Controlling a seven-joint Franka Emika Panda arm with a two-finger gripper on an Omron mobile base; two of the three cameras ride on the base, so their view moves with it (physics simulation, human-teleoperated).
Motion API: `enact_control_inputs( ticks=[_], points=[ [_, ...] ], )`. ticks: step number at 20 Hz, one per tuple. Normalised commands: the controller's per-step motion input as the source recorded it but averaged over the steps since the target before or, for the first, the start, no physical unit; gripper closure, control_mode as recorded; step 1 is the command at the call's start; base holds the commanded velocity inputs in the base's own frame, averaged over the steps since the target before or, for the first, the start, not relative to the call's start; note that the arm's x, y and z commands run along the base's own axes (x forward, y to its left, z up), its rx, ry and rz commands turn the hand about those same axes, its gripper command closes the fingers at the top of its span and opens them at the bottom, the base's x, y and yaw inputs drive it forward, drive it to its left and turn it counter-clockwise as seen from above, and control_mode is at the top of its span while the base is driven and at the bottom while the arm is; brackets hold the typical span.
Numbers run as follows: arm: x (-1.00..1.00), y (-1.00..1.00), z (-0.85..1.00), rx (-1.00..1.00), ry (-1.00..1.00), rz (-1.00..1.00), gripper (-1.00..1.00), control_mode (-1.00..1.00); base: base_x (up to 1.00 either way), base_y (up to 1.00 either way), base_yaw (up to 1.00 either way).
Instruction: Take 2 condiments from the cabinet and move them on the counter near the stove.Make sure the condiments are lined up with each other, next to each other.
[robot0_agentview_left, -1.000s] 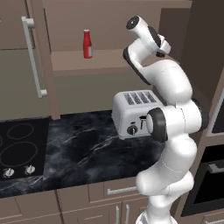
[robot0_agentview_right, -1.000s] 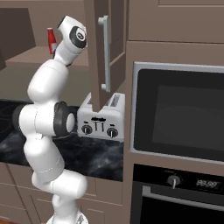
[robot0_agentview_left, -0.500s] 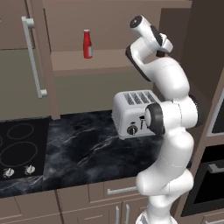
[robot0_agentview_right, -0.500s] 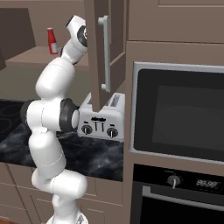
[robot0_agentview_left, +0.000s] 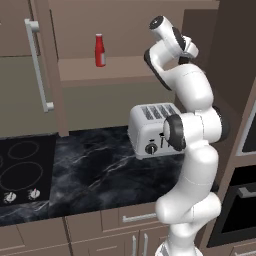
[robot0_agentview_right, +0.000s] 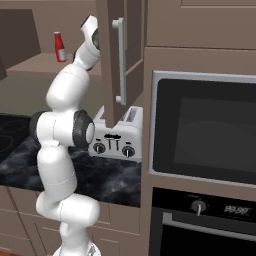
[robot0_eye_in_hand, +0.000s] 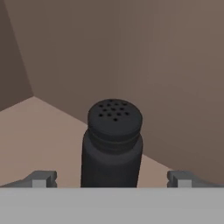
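Squat dark grey-black shaker (robot0_eye_in_hand: 113, 144) with perforated top stands upright between wide-open gripper (robot0_eye_in_hand: 112, 178) fingertips; slim red bottle (robot0_agentview_left: 100, 50) on cabinet shelf (robot0_agentview_left: 115, 70).

The shaker (robot0_eye_in_hand: 113, 144) looks like matt dark plastic, its domed top pierced with small holes. The cabinet (robot0_agentview_left: 125, 30) is smooth brown wood with a flat, dull finish, and its door handle (robot0_agentview_left: 40, 65) is brushed silver metal. The red bottle (robot0_agentview_left: 100, 50) looks like smooth plastic. The counter (robot0_agentview_left: 105, 170) is polished black marble with white veins. The toaster (robot0_agentview_left: 150, 129) is satin silver metal. The stove (robot0_agentview_left: 22, 170) is glossy black glass.
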Motion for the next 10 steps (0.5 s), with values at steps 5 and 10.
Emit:
enact_control_inputs(
  ticks=[5,10],
  points=[
    [0.00,0.00,-0.01,0.00,0.00,-0.01,-1.00,-1.00,0.00,0.00,0.00],
    [0.00,0.00,-0.11,0.00,0.00,0.00,-1.00,-1.00,0.00,0.00,0.00]
  ],
)
